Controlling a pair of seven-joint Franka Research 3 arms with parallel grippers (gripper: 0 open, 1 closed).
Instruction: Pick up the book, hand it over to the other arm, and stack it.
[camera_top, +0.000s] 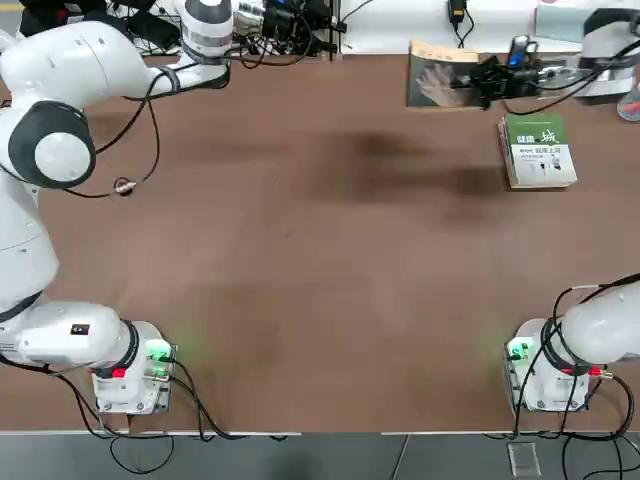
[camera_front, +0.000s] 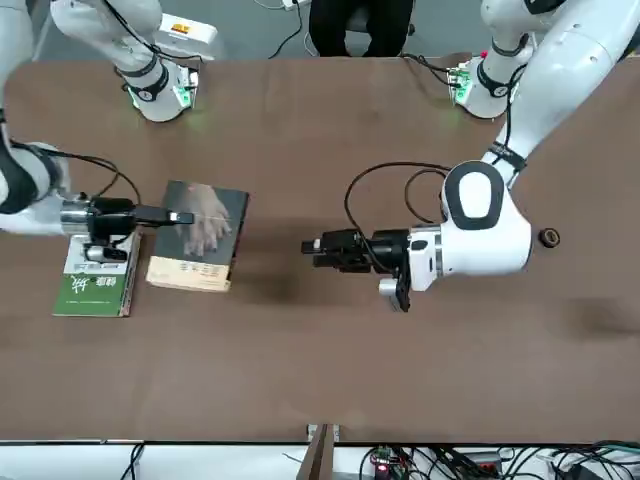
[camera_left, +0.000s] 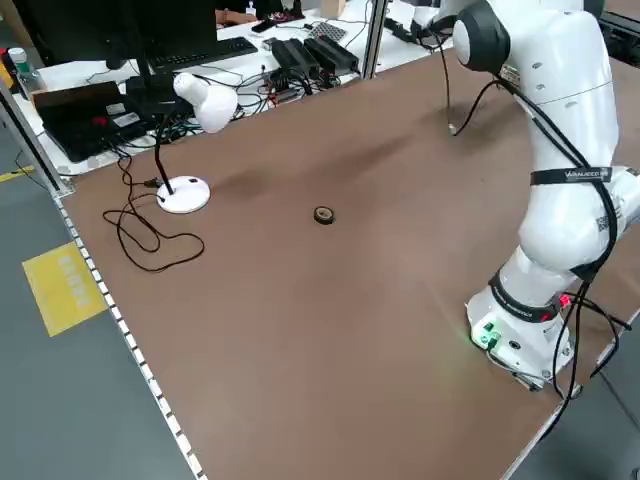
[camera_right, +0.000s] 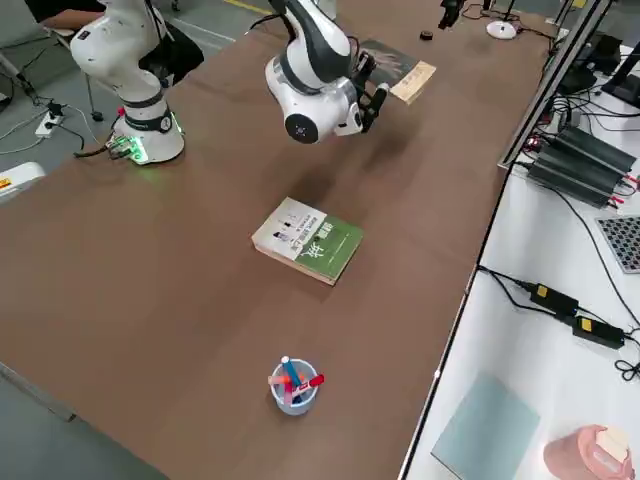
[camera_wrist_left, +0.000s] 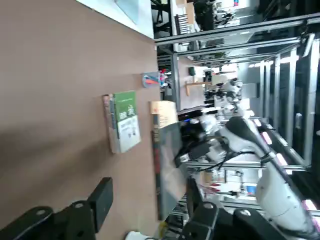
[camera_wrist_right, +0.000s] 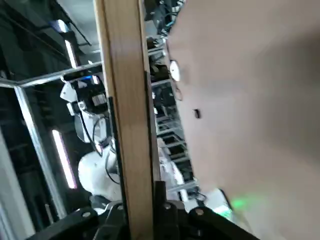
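Note:
My right gripper (camera_front: 180, 217) is shut on the book (camera_front: 200, 236), a thin grey-brown paperback with a pale hand picture, holding it cover up above the table beside the green-and-white book (camera_front: 95, 283). In the right wrist view the book's tan edge (camera_wrist_right: 125, 110) runs up between the fingers (camera_wrist_right: 114, 216). From overhead the book (camera_top: 438, 78) is near the far right of the table. My left gripper (camera_front: 312, 247) hovers mid-table, open and empty, a short gap from the book and pointing at it. Its wrist view shows the book (camera_wrist_left: 169, 165) beyond its spread fingers (camera_wrist_left: 102, 192).
The green-and-white book (camera_top: 538, 150) lies flat at the far right. A cup of pens (camera_right: 293, 385) stands further along that side. A white desk lamp (camera_left: 195, 105) and a small black ring (camera_left: 323, 214) sit on the left part of the table. Cables crowd the far edge.

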